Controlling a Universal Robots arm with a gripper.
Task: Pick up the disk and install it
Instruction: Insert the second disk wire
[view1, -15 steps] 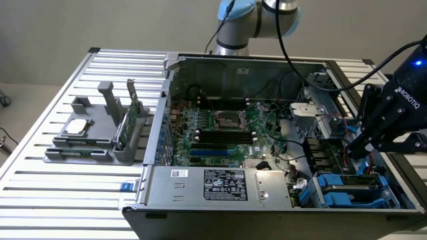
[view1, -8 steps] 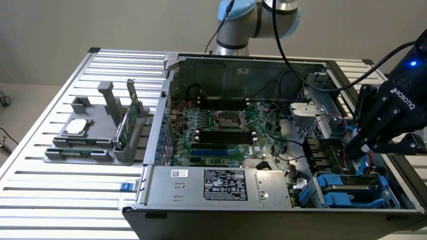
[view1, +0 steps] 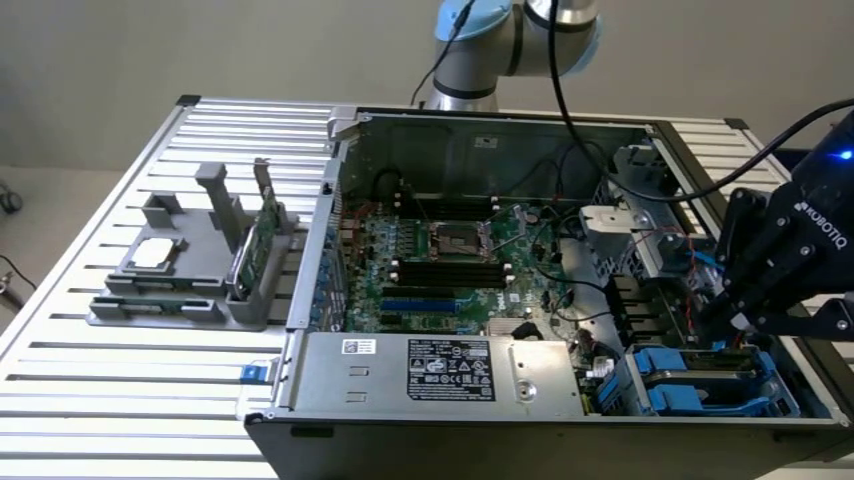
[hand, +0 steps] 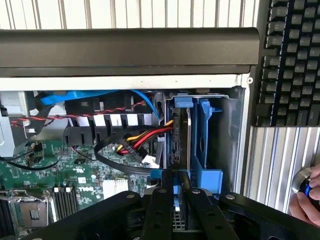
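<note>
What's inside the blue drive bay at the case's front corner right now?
The disk stands on edge between the blue drive bay's rails, with the gripper closed narrowly on its near edge. Red, yellow and black cables run alongside. The bay floor and any connector beneath are covered.

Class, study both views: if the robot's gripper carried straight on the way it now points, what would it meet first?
Most likely the disk in its blue carrier, standing in the drive bay directly ahead of the gripper. The jaws sit narrow around its near edge, so contact may already exist; depth is hard to judge.
</note>
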